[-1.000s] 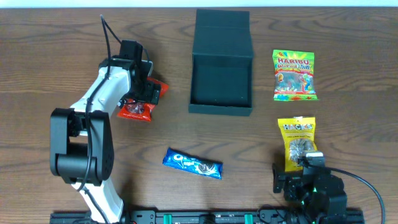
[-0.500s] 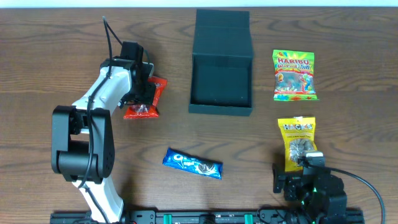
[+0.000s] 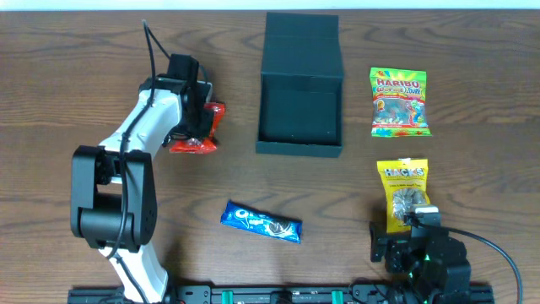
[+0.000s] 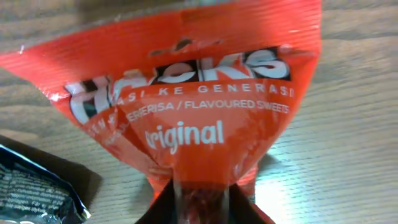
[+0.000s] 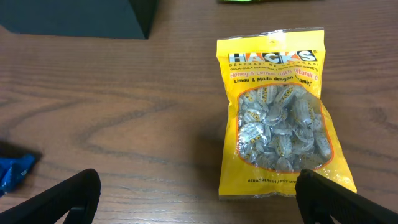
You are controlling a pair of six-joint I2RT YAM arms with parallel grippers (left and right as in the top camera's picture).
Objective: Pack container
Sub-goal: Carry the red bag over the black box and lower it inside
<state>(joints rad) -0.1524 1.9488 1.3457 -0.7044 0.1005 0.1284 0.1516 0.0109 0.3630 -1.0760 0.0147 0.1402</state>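
While left claw [image 4: 199, 202] pinches red Hacks Original packet [image 4: 186, 93], right claw [image 5: 200, 198] wide open

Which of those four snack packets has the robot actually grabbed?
The red packet, pinched in the left fingers beside the box; the yellow packet, blue packet and Haribo bag lie untouched.

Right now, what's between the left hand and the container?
Overhead view: only the red Hacks packet that the left hand pinches, then bare table up to the container. Nothing else in that stretch.
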